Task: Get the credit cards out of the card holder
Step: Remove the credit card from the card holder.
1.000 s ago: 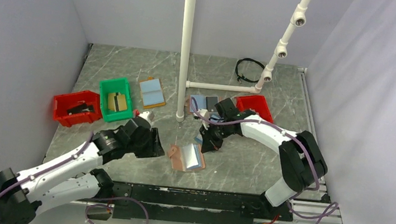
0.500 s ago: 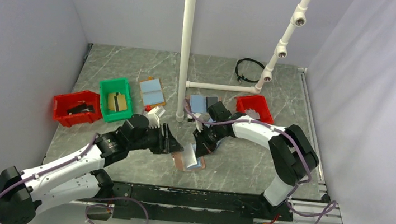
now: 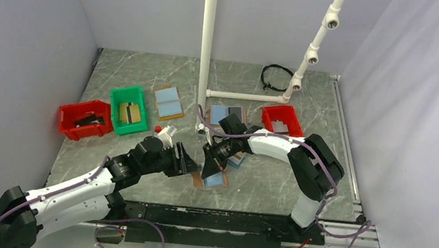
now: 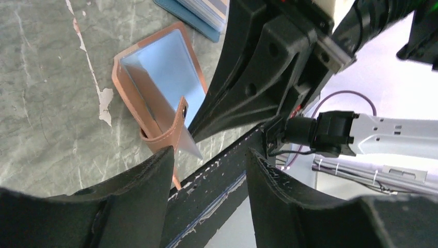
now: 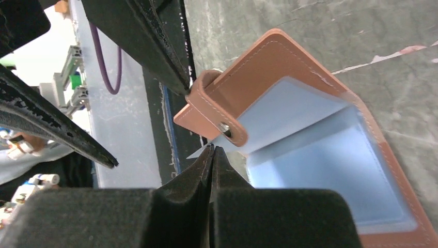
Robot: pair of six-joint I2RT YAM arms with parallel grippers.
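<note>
Right fingers (image 5: 209, 160) pinched shut on a pale inner corner of the holder (image 5: 258, 82) near the table's (image 5: 335, 31) front edge, left fingers (image 3: 191, 161) open beside it, and we see no card out yet.

White arms (image 3: 72, 191) with black joints (image 3: 151, 154) and purple cables (image 3: 102, 164).

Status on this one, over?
Left gripper open beside front holder. Right gripper shut on its blue flap. Grey-card holder behind, untouched. Arms crowded together.
</note>
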